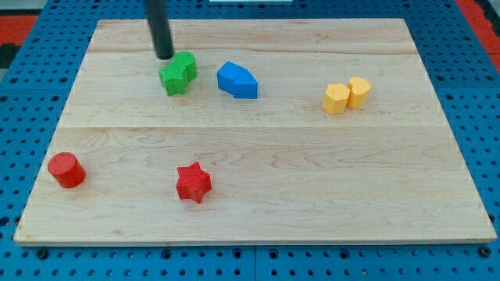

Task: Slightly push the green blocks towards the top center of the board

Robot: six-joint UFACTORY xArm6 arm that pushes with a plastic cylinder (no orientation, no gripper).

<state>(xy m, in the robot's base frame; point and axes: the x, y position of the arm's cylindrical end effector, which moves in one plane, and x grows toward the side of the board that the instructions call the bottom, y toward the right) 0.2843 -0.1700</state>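
Note:
Two green blocks touch each other at the view's upper left of the wooden board [258, 156]: a green star-like block [175, 79] and a green rounded block [187, 64] just up and right of it. My tip [164, 56] stands just left of the rounded green block and above the star-like one, close to both.
Two blue blocks [237, 80] sit together right of the green ones. Two yellow blocks [347, 94] sit together at the view's right. A red cylinder [66, 169] lies at the lower left and a red star [193, 182] at the lower middle.

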